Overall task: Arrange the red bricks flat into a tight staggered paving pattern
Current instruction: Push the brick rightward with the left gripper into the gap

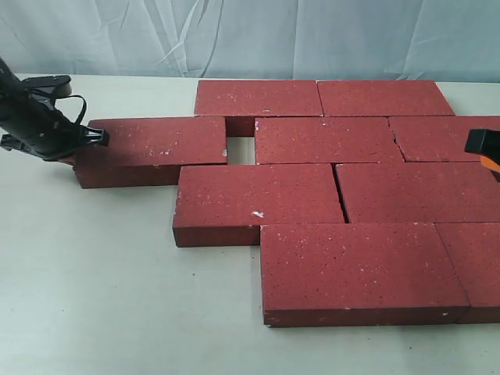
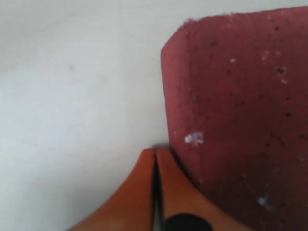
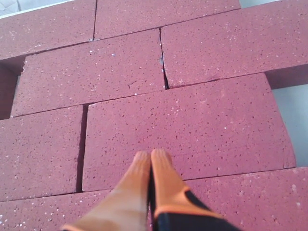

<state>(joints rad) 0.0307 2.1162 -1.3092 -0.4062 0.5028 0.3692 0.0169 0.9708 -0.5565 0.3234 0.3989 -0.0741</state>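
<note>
Red bricks in staggered rows — left fingers tight together by the leftmost brick, right fingers equally tight

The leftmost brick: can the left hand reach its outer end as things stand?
Probably yes: the left hand, shut, sits right beside that end of the leftmost brick, with nothing between them.

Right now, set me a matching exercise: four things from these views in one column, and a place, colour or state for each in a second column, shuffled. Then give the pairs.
Column one
1. left gripper
2. right gripper
3. leftmost brick
4. backdrop cloth

Column two
A. pale blue-grey, wrinkled
B. shut, above the laid bricks
C. shut, beside the leftmost brick's outer end
D. sticks out sideways, with a gap at its inner end

Pairs: 1-C, 2-B, 3-D, 4-A
</note>
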